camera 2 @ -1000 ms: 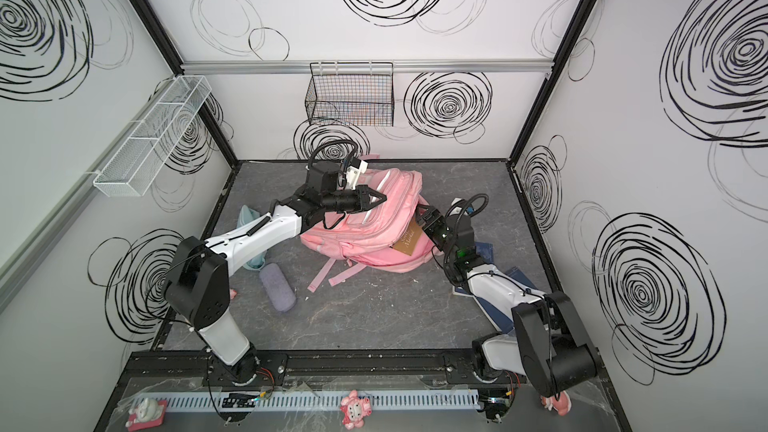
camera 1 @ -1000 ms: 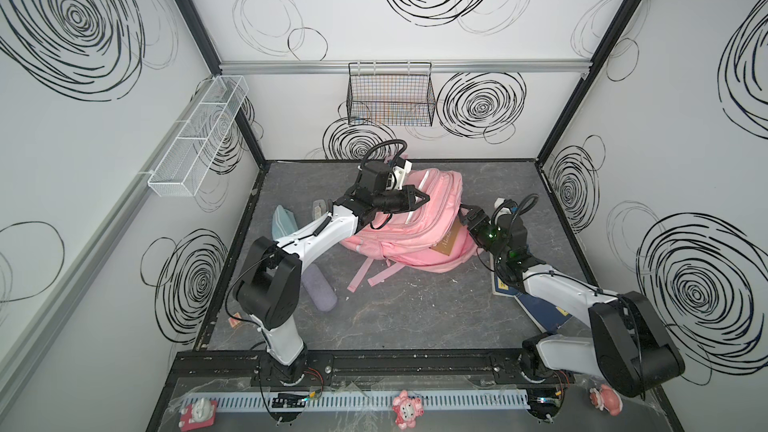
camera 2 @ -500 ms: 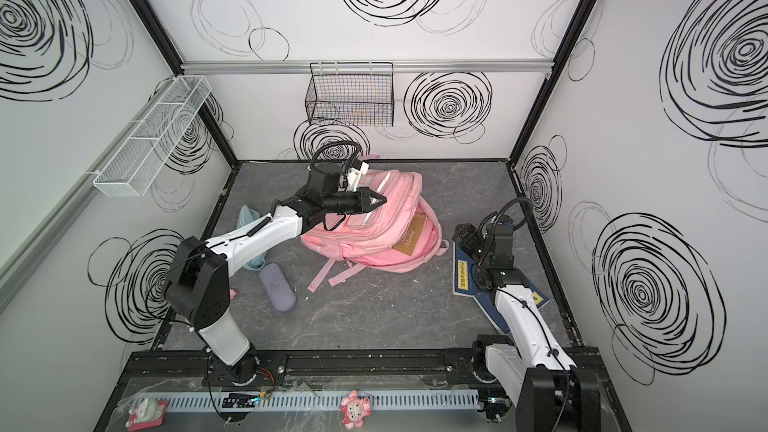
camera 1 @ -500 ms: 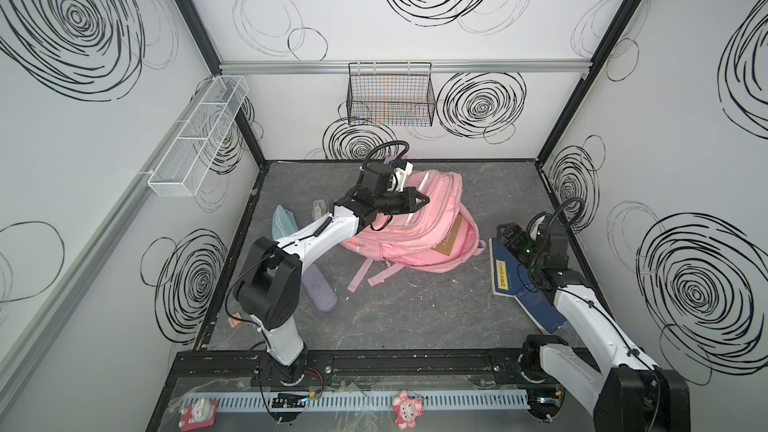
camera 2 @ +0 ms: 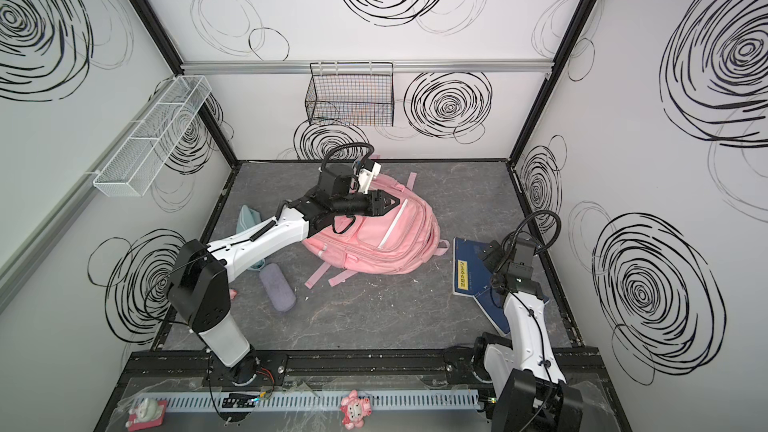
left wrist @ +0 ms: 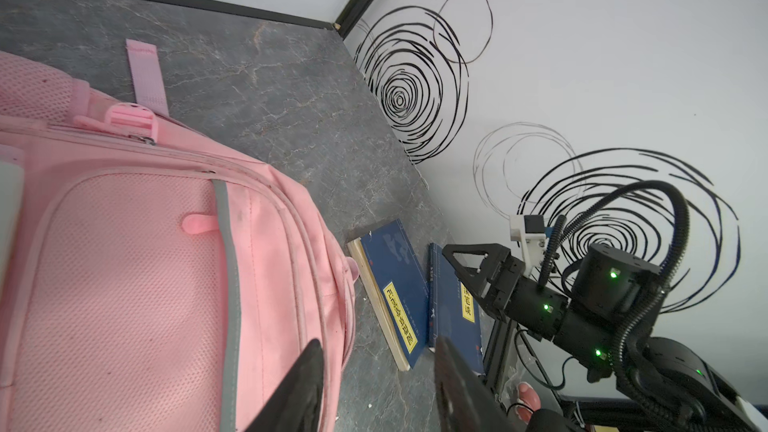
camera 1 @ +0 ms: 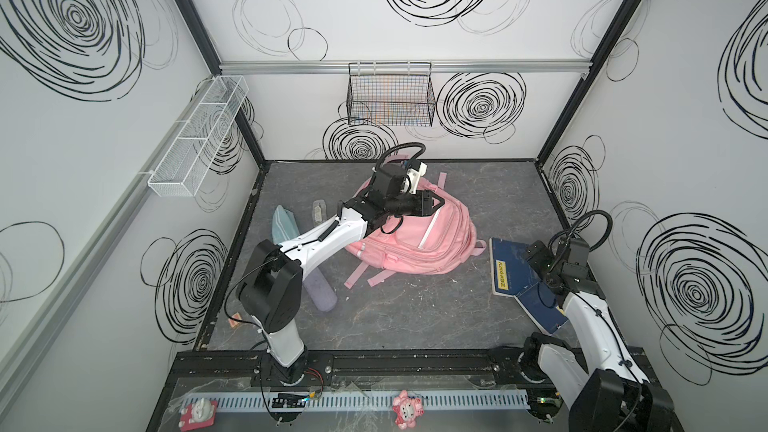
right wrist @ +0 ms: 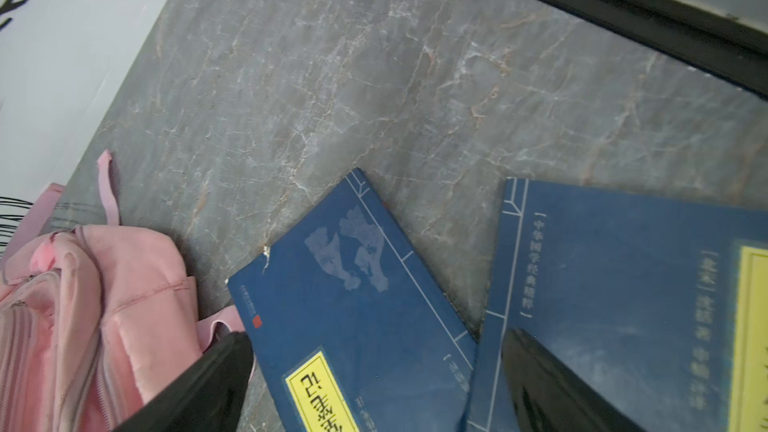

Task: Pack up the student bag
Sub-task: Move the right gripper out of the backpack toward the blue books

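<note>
Both top views: left tool [camera 1: 439,203], right tool [camera 1: 531,256] released; blue books [camera 1: 508,270] beside student bag [camera 1: 419,245].

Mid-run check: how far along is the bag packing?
Done: a brown book is in the bag; the backpack lies flat, its inside hidden. In hand: nothing; the left gripper hovers open above it, the right gripper open over the blue books. Remaining: those books, the teal pouch and the purple case, all on the table.

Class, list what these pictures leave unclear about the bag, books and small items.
- Student bag: left arm covers part of it in both top views; contents besides the brown book unseen.
- Second blue book: cut off by the right wrist view's edge; right arm overlaps it in top views.
- Small grey item: too small to identify in a top view.
</note>
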